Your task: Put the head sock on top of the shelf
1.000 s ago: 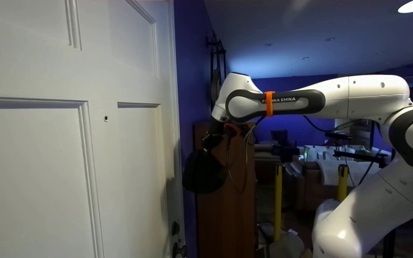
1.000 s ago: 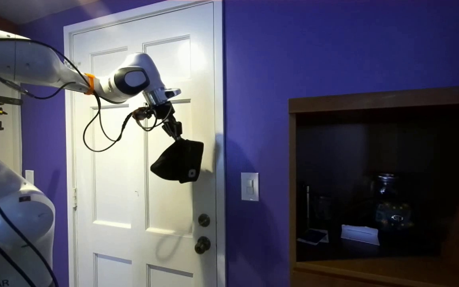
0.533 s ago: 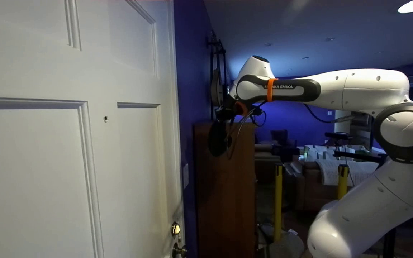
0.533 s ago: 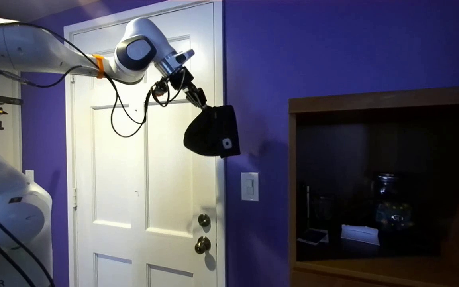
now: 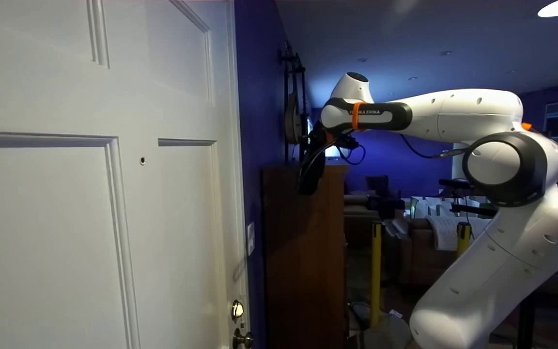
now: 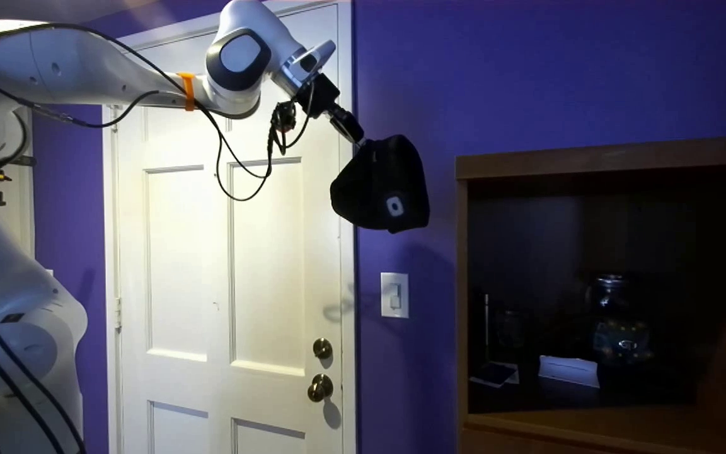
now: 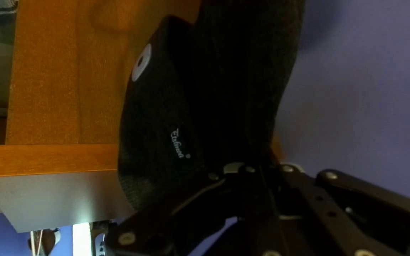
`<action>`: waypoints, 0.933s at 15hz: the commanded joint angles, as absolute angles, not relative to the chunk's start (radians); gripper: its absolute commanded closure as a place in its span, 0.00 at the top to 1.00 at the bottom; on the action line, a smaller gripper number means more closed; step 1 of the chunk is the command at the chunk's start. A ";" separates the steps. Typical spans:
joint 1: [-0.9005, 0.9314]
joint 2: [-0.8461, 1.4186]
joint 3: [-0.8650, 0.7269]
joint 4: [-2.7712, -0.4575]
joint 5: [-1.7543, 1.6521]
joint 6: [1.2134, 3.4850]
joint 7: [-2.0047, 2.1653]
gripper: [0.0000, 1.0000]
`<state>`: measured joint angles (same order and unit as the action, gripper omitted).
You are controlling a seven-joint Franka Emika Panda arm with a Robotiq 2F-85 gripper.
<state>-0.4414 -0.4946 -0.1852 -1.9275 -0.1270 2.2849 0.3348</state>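
The head sock (image 6: 379, 186) is black and baggy with a small white patch. It hangs from my gripper (image 6: 358, 142), which points down at a slant and is shut on its edge. In the wrist view the head sock (image 7: 162, 124) hangs from the closed fingertips (image 7: 253, 169) and shows white lettering. The brown shelf (image 6: 609, 157) stands to the right, apart from the sock. In an exterior view the sock (image 5: 311, 174) shows before the shelf's side (image 5: 303, 252), its lower part below the top edge. The shelf's flat top (image 7: 55, 199) shows in the wrist view.
A white door (image 6: 268, 265) and purple wall (image 6: 426, 113) with a light switch (image 6: 394, 295) are beside the arm. The shelf's open compartment holds a jar (image 6: 621, 340) and white card (image 6: 569, 371). A stringed instrument (image 5: 292, 118) hangs above the shelf. Yellow posts (image 5: 375, 271) stand beyond.
My gripper has risen and moved away from the white door toward the shelf, carrying the head sock. The sock stays held throughout.
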 commanded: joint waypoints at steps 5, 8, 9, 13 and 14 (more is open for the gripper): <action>-0.435 -0.475 -0.186 -1.908 -0.142 2.300 0.372 0.01; -0.452 -0.413 -0.197 -1.845 -0.130 2.360 0.440 0.01; -0.446 -0.397 -0.209 -1.824 -0.116 2.379 0.447 0.01; -0.428 -0.317 -0.262 -1.734 -0.073 2.482 0.438 0.01; -0.425 -0.298 -0.276 -1.714 -0.059 2.513 0.431 0.01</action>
